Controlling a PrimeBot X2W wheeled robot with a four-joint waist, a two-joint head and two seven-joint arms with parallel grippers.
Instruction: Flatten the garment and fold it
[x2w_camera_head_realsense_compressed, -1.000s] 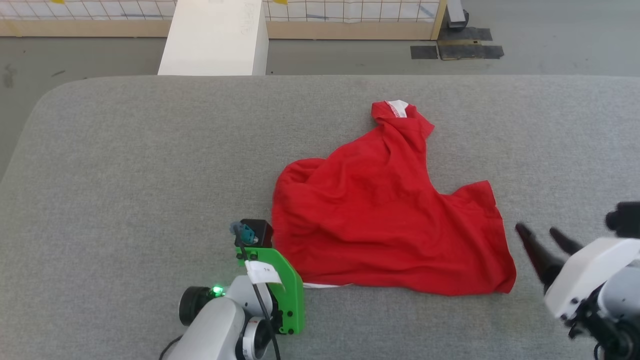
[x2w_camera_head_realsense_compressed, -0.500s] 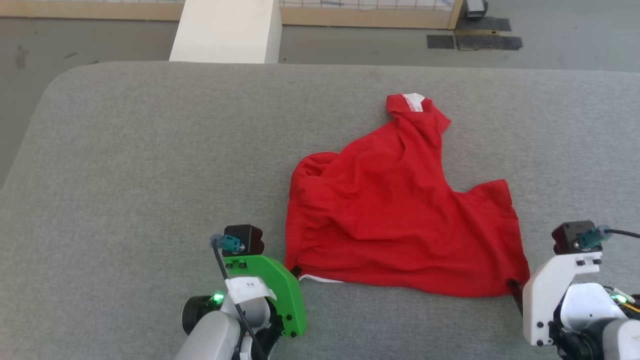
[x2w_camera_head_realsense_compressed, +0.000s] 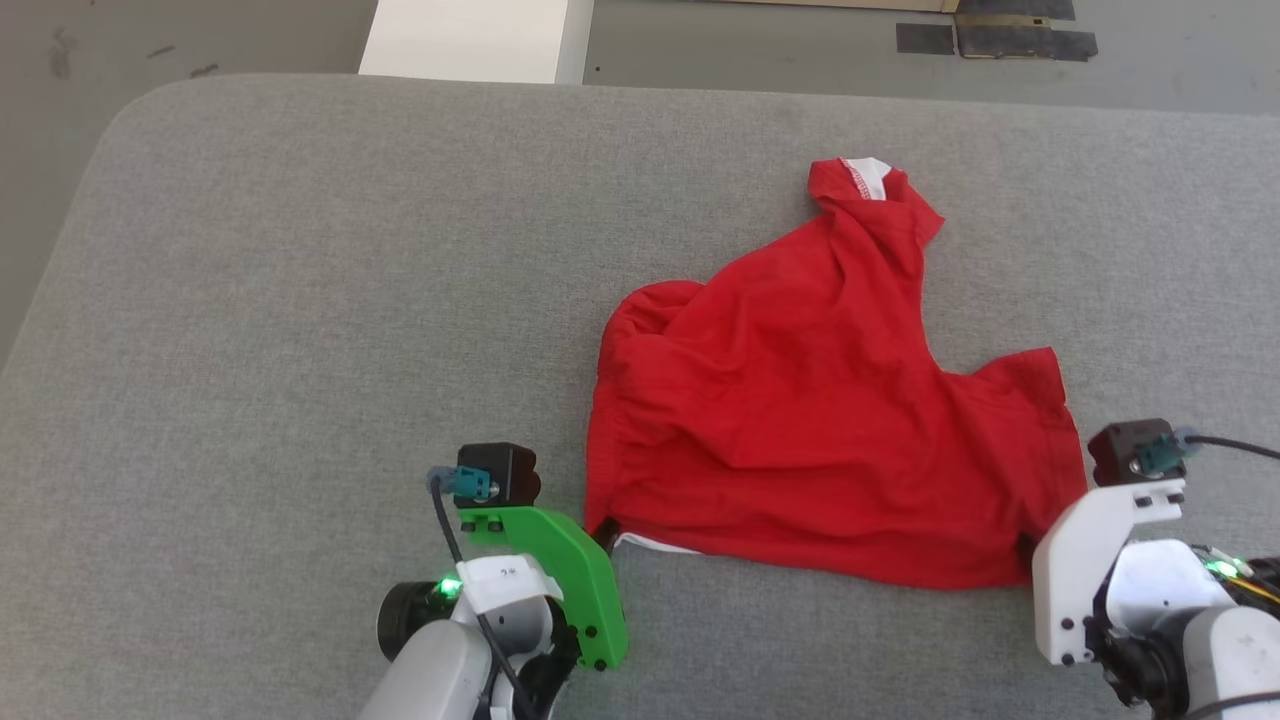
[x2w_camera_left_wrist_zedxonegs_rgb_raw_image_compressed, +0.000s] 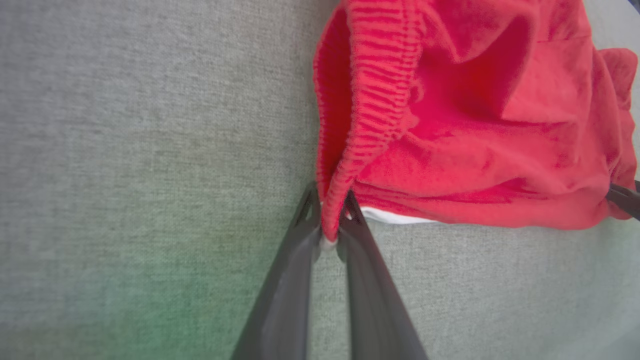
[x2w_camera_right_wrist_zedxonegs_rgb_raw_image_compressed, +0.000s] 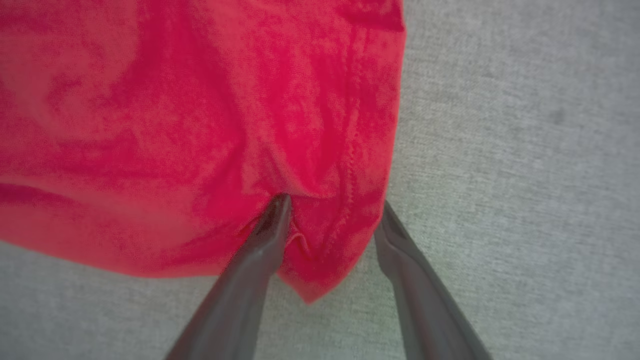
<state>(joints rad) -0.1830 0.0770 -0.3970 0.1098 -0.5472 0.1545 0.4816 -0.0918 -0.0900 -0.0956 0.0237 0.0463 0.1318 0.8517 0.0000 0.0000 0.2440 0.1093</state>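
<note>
The grey padded table (x2w_camera_head_realsense_compressed: 300, 300) spreads wide ahead of both grippers. The garment (x2w_camera_head_realsense_compressed: 800, 430) lies crumpled on it, stretched between the two of them, with its far leg bunched up well beyond the fingertips.

The left gripper (x2w_camera_left_wrist_zedxonegs_rgb_raw_image_compressed: 330, 220) is clamped tight on the corner of the ribbed waistband (x2w_camera_left_wrist_zedxonegs_rgb_raw_image_compressed: 380, 75), with fabric pinched right at the tips. The right gripper (x2w_camera_right_wrist_zedxonegs_rgb_raw_image_compressed: 333, 205) has its jaws apart and straddles the opposite near corner. One finger sits on top of the cloth and the other is just off the hem on bare table, so nothing is gripped there yet.

Here's the danger: that inner finger rests on the fabric, not under it. A squeeze could catch only the top layer or slide off, and any pull would then go lopsided and drag everything toward the left gripper. The left hold looks shallow too, and thin cloth at the very tips could slip under tension. And that white trim (x2w_camera_left_wrist_zedxonegs_rgb_raw_image_compressed: 390, 216) peeking out beside the left fingers hints at a layer tucked under, which stretching could lock in.
</note>
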